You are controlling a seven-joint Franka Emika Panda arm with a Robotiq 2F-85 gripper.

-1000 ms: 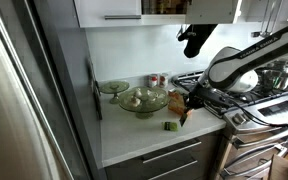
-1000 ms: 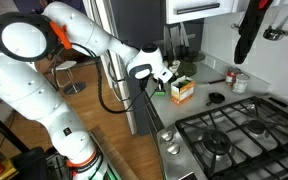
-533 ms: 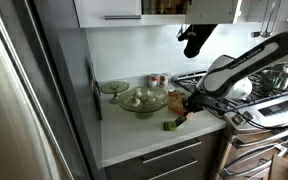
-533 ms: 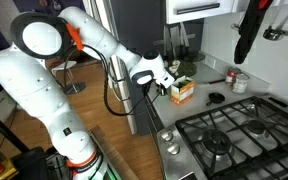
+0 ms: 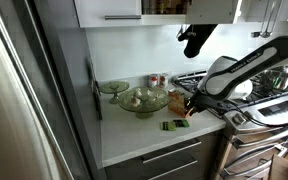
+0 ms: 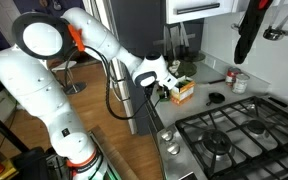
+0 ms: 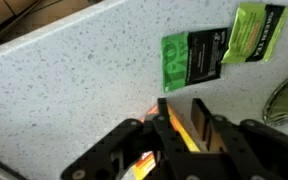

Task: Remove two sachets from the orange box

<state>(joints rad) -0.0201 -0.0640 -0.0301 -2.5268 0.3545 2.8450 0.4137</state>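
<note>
In the wrist view, a dark green sachet [image 7: 194,57] and a lighter green sachet [image 7: 256,32] lie flat on the speckled counter, overlapping at one edge, ahead of my gripper [image 7: 182,122] and apart from it. The fingers stand close together with a narrow gap. An orange-yellow edge of the orange box [image 7: 134,160] runs between and beneath them. They do not pinch it. In both exterior views the gripper [image 5: 189,107] [image 6: 165,88] is at the box [image 5: 183,114] [image 6: 183,91]. The sachets [image 5: 174,125] lie on the counter in front of the box.
A green glass bowl [image 5: 142,100] and a green plate [image 5: 113,87] stand behind the sachets, with small cans [image 5: 156,80] by the wall. A gas stove [image 6: 234,135] borders the counter. A fridge side [image 5: 44,90] bounds the other end.
The green patch on the counter by the box looks wider now than a second ago. The gripper has shifted slightly back toward the box.
</note>
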